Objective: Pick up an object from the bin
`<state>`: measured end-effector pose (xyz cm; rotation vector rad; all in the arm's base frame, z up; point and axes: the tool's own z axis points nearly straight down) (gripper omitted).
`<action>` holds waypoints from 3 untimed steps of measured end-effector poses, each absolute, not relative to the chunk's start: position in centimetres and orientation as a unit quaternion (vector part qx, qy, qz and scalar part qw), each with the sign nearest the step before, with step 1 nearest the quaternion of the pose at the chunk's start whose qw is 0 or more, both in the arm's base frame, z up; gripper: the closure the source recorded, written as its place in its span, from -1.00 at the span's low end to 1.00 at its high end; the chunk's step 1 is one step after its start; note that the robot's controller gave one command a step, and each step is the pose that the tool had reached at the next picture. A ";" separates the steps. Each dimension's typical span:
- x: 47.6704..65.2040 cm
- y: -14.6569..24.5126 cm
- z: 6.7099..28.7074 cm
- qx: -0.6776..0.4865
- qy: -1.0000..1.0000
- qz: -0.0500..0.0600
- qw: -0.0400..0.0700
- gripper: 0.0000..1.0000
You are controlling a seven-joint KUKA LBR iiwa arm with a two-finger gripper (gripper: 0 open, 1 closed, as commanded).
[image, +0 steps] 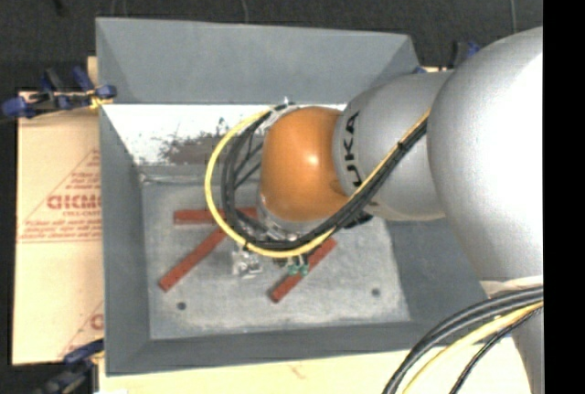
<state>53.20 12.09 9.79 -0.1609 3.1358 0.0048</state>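
On the left of the grey bin's [123, 228] floor a reddish-brown slanted stick [190, 261] lies flat, its low end toward the near left corner and its high end pointing toward the middle. Just above it a second reddish-brown stick, the level stick [203, 217], lies almost straight across, its right end running under the yellow cable loop [212, 186]. Next comes the gripper [245, 262], down close to the floor near the middle of the bin, between the slanted stick and a third one; whether it is released or clenched I cannot tell, and nothing is seen held in it. To its right the third stick [285, 286] lies slanted, with a small green bit [294, 270] just beside it. Above hangs the orange cover [302, 159], and the silver arm [430, 150] fills the right.
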 end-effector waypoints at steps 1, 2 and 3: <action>53.2 12.1 9.8 -0.051 0.999 0.002 0.001 -1.00; 53.2 12.1 9.8 -0.050 0.999 0.002 0.001 -1.00; 56.3 14.9 10.2 -0.085 0.996 -0.001 0.001 -1.00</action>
